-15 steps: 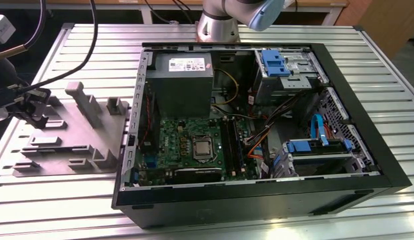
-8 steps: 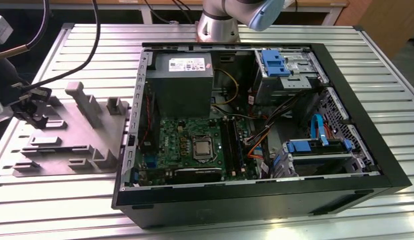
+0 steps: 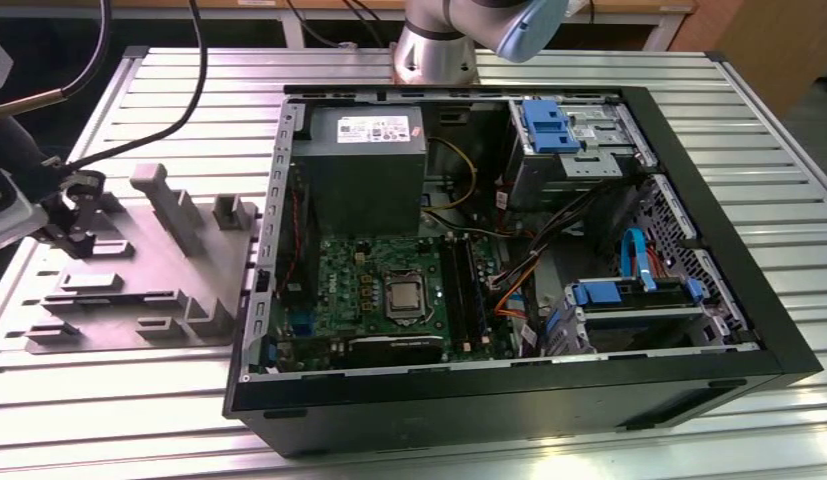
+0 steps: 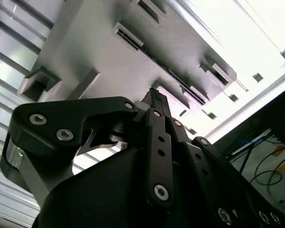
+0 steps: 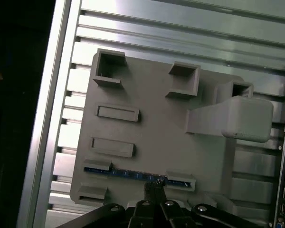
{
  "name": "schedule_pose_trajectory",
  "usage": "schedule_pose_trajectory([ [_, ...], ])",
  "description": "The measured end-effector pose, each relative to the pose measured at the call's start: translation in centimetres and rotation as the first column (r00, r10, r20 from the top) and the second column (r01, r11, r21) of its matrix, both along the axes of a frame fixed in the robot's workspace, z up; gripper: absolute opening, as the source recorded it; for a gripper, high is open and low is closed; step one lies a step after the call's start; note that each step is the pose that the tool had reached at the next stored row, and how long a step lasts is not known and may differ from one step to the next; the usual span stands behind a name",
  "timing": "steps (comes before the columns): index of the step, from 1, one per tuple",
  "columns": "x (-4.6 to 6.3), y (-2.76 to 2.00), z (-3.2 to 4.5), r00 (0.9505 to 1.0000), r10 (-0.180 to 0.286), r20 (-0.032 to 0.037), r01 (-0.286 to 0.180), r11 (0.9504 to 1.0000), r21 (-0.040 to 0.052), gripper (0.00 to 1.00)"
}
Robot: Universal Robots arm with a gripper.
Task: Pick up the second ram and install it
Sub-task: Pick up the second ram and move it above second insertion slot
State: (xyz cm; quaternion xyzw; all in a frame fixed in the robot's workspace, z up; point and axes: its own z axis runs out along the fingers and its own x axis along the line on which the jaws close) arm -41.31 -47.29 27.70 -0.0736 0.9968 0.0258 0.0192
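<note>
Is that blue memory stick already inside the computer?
No, the memory stick sits in the grey tray, with the pincer above it.

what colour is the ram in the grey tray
The ram is blue, clearest in the first wrist view.

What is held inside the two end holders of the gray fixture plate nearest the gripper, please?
The second ram, a thin blue strip on edge between them. The gripper covers part of its middle, and the holders hide its ends.

exterior view looks down (obliquely); wrist views, behind gripper (image 5: 154, 184), share fixture (image 5: 156, 128).
</note>
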Motion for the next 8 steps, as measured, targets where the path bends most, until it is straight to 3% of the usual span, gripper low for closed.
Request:
schedule_pose_trajectory([
  [4,0.00,0.00,-0.17,0.9973,0.073,0.0000,-0.073,0.9973,0.0000,0.10],
  [8,0.00,0.00,-0.33,0.9894,0.145,0.0000,-0.145,0.9894,0.0001,0.10],
])
